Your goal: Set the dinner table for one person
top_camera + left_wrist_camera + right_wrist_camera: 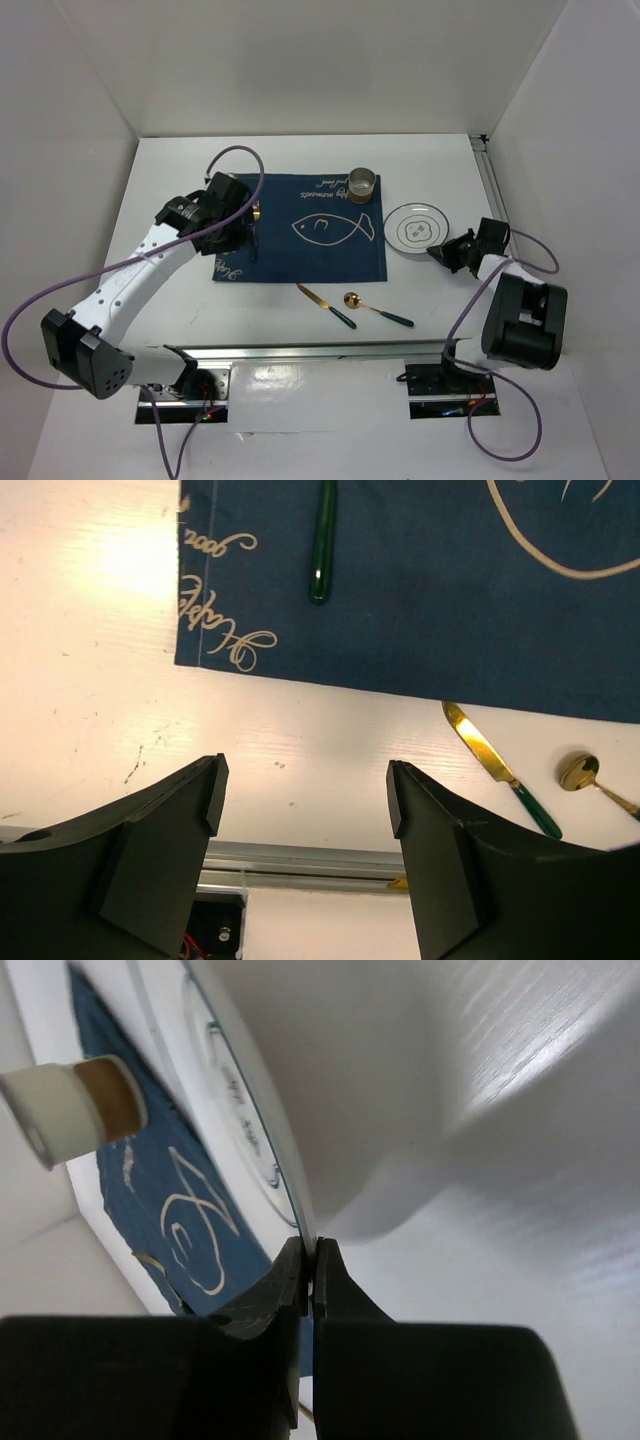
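Observation:
A white plate with dark rings (415,227) lies on the dinner table (180,290), right of the navy fish placemat (330,255). My right gripper (447,250) is shut on the plate's near right rim; in the right wrist view the fingers (311,1260) pinch the thin edge of the plate (215,1050). My left gripper (238,235) hangs open and empty over the placemat's left edge (450,600). A green-handled fork (322,550) lies on the mat beyond those fingers (305,790). A gold knife (325,305) and a gold spoon (378,309) lie on the table in front of the mat.
A small cup (362,184) stands at the placemat's far right corner. The metal rail (330,350) runs along the table's near edge, and white walls close in the left, back and right sides.

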You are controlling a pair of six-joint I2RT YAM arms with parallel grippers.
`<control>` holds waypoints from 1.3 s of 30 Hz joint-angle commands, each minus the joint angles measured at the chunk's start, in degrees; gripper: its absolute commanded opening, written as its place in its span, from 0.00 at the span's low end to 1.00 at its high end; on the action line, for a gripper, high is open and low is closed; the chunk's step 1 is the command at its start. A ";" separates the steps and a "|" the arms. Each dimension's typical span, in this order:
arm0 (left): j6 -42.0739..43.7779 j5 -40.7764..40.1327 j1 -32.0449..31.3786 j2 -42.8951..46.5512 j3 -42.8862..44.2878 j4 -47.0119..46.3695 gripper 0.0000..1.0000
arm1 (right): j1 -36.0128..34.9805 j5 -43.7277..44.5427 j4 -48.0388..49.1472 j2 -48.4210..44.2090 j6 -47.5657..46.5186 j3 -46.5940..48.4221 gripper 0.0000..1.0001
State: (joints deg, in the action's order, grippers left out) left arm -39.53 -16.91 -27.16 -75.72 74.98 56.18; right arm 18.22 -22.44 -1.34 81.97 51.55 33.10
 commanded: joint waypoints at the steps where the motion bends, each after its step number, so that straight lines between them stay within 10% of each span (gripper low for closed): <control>1: -4.41 -4.62 0.09 4.52 -0.01 0.68 0.82 | -0.46 5.03 -4.88 -9.53 -0.22 0.47 0.00; 6: -3.89 -5.24 0.09 6.11 2.36 0.15 0.84 | -2.13 6.79 -12.36 -25.54 -2.76 1.87 0.00; 14: -8.37 -10.08 -0.44 4.36 4.39 3.49 0.84 | -20.74 1.69 -15.97 -22.30 -10.33 12.95 0.00; 20: -9.51 -10.60 -0.44 5.76 4.39 3.49 0.84 | -40.69 7.58 -11.05 -8.43 -9.80 21.02 0.00; 36: -6.70 -7.79 -0.44 6.73 1.84 4.11 0.84 | -43.44 3.36 -4.19 28.41 -1.01 40.63 0.00; 39: -6.18 -7.27 -0.44 7.26 1.84 4.11 0.84 | -43.96 3.97 -5.94 29.82 -1.09 41.77 0.40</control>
State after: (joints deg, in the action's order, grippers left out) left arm -46.65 -24.86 -27.42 -69.14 77.12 59.90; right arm -25.12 -18.96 -7.81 111.92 50.02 71.31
